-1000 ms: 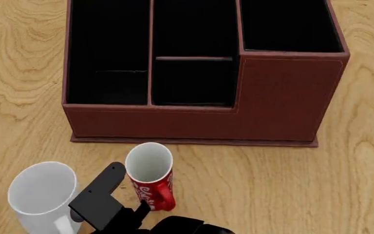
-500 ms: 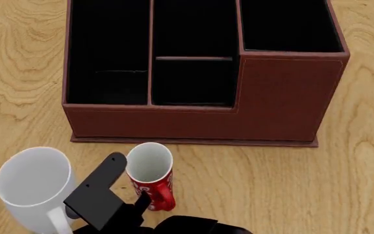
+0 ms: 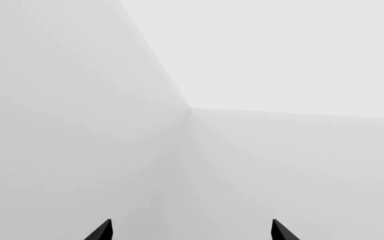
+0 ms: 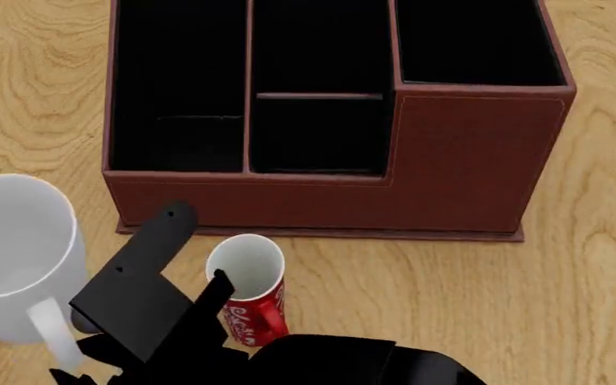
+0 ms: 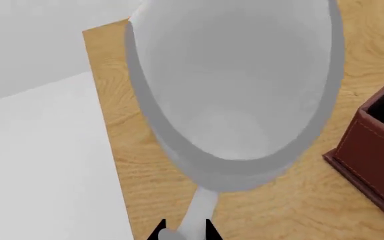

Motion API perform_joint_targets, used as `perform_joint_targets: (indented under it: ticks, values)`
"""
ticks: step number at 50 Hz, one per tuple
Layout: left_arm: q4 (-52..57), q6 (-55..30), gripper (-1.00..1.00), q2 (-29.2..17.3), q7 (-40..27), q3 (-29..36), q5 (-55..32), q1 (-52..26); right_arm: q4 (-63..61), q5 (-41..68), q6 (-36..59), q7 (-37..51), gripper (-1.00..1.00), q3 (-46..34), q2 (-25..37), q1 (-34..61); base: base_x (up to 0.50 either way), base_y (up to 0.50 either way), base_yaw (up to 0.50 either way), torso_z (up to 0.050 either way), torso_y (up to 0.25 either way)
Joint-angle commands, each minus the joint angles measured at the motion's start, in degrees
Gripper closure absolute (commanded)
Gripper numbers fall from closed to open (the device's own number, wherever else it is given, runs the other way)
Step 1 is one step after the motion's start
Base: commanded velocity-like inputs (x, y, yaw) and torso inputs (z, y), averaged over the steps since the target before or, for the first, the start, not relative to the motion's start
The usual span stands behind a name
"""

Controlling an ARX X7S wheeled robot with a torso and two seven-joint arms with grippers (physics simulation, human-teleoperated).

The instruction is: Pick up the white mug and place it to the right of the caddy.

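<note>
In the left wrist view, the left claw [image 3: 190, 231] shows only as two black fingertips [image 3: 101, 232] spread wide apart, with nothing between them. All else there is pale grey blank surface meeting at a corner.

From the head view, the caddy [image 4: 468, 168] stands on the wooden counter [image 4: 597, 281], its black-lined compartments open upward and its taller section at the view's right. The white mug [image 4: 14, 249] sits at the view's left edge, in front of the caddy's left corner and apart from it, its mouth open upward and its loop handle [image 4: 54, 335] pointing toward the robot. Whether it touches the counter cannot be told from here. The right arm [image 4: 142, 281] reaches in from below, between the white mug and the red mug [image 4: 247, 281]. The red mug stands upright just in front of the caddy's base.

The right wrist view looks into the white mug's bare interior from close up. The right claw [image 5: 182, 231] pinches the handle, its dark tips pressed against either side of it. Wooden counter lies beneath the mug, with the counter's edge beyond it, and a corner of the caddy shows at one side.
</note>
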Motion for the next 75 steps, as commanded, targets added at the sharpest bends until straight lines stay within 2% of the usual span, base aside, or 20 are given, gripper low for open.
perform_joint_targets:
  ticks: [1,6,21,36,42,51,64,75]
  values:
    - [0.0,0.3,-1.0,-0.6,-0.4,-0.5,-0.5,0.0,-5.7,4.7,2.1,2.7,1.0,4.9,0.7,3.6,0.0,0.0,0.0,0.0,0.0]
    - [0.6,0.1,-1.0,-1.1,-0.9,-2.1,-2.0,0.9,-7.7,7.8,2.8,4.7,1.0,7.5,1.0,5.3,0.0,0.0,0.0,0.0,0.0]
    - [-0.1,0.9,-1.0,-0.3,-0.5,1.5,0.6,-0.1,-12.1,18.9,4.3,12.5,1.0,16.3,3.2,12.7,0.0,0.0,0.0,0.0,0.0]
    - [0.8,1.0,-1.0,-1.2,-1.4,-0.9,-1.7,1.5,-13.2,25.3,5.0,19.2,1.0,22.4,8.2,19.1,0.0,0.0,0.0,0.0,0.0]
    - [0.5,1.2,-1.0,-1.5,-1.4,-0.5,-1.6,1.3,-12.5,26.7,5.4,21.8,1.0,24.4,10.9,21.0,0.0,0.0,0.0,0.0,0.0]
    - [-1.0,2.3,-1.0,-0.8,-0.8,4.0,1.6,-0.9,-12.9,29.8,6.6,26.1,1.0,26.4,14.9,24.0,0.0,0.0,0.0,0.0,0.0]
    - [-0.5,2.5,-1.0,-1.4,-1.2,2.3,-0.1,0.0,-11.5,27.1,7.6,29.9,1.0,27.6,19.0,26.4,0.0,0.0,0.0,0.0,0.0]
    - [-1.6,3.6,-1.0,-0.2,-0.3,5.5,2.7,-1.1,-11.5,33.9,9.6,37.8,1.0,32.2,28.7,29.0,0.0,0.0,0.0,0.0,0.0]
